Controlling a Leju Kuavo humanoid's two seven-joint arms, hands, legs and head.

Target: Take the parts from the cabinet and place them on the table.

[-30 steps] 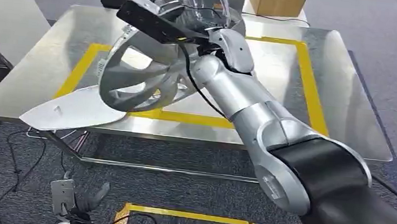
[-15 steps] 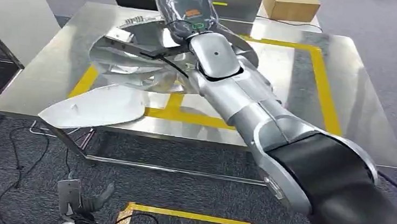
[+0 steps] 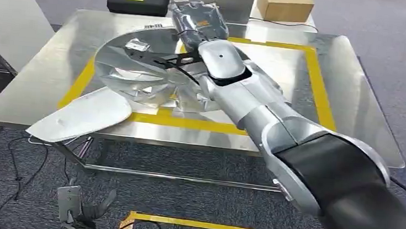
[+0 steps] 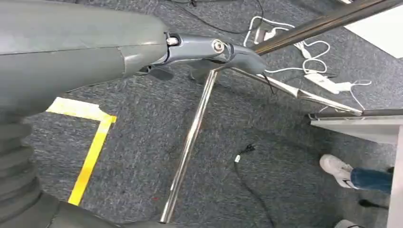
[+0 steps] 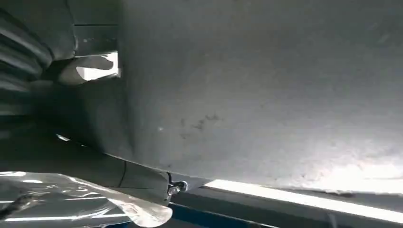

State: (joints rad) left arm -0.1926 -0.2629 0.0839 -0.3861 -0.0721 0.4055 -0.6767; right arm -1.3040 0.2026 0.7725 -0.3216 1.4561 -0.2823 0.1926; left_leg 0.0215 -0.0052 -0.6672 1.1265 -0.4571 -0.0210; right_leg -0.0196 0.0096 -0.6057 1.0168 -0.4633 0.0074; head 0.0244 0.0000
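A large silver fan-shaped wheel part (image 3: pixel 137 78) lies flat on the steel table (image 3: pixel 351 105), inside the yellow tape frame. My right arm reaches across the table. My right hand (image 3: pixel 198 17), wrapped in a clear plastic cover, grips the part's far rim. The right wrist view looks close onto the part's grey surface (image 5: pixel 261 95), with the thumb (image 5: pixel 90 66) against it. A flat white panel part (image 3: pixel 81 115) lies beside the wheel and hangs over the table's front left edge. My left hand (image 3: pixel 84 206) hangs low by the floor and holds nothing; its thumb (image 4: pixel 209 47) sticks out.
A black case (image 3: pixel 135 0) and a cardboard box (image 3: pixel 284 2) stand beyond the table's far edge. A white surface (image 3: pixel 4 14) is at the left. Cables and a power strip (image 4: pixel 328 83) lie on the carpet by the table leg (image 4: pixel 190 142). A person's shoe (image 4: pixel 337 168) is nearby.
The wheel part has gone from tilted up in my right hand to lying flat on the table. The right hand has moved down towards the table. The view has shifted slightly.
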